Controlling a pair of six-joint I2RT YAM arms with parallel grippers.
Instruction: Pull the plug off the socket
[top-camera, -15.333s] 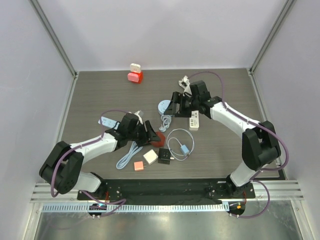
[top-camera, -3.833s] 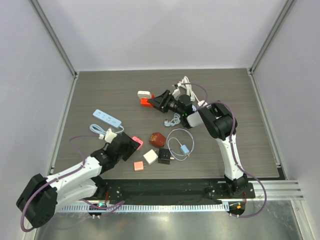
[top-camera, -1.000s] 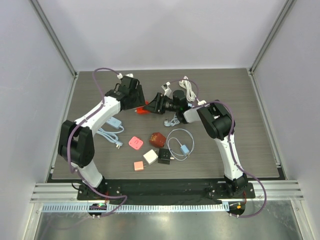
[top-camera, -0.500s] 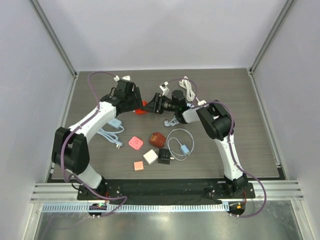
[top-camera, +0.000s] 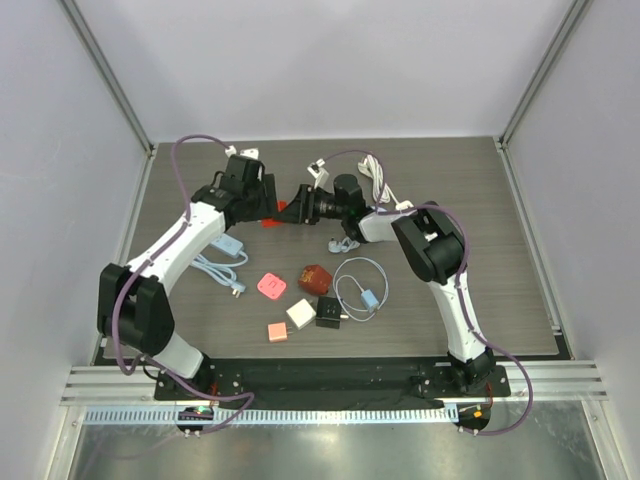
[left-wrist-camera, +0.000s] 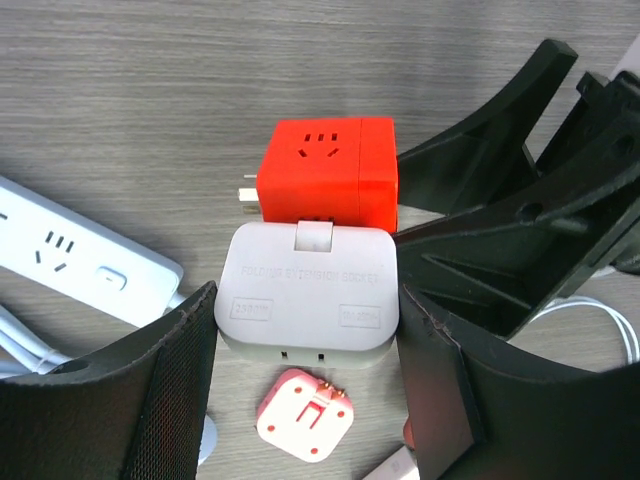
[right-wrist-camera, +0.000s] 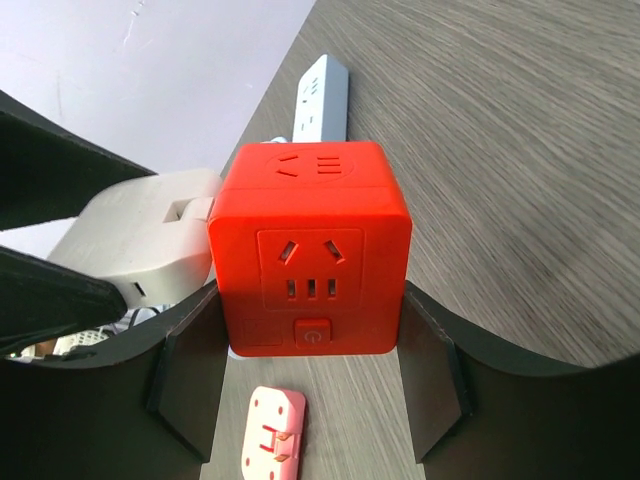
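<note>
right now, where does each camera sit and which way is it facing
top external: above, behind the bases, looking down at the table; both arms show.
left wrist: on the left arm, looking past the left gripper at the grey plug it clamps.
right wrist: on the right arm, facing the red socket cube in the right gripper.
shared: both wrist views show plug, cube and the other gripper.

Top cam: high up, behind my arms, looks down on whole desk (top-camera: 480, 290), far off. L + R wrist cams: v. close, facing each other; both share red socket (left-wrist-camera: 325, 170) + grey plug (left-wrist-camera: 308, 295).
</note>
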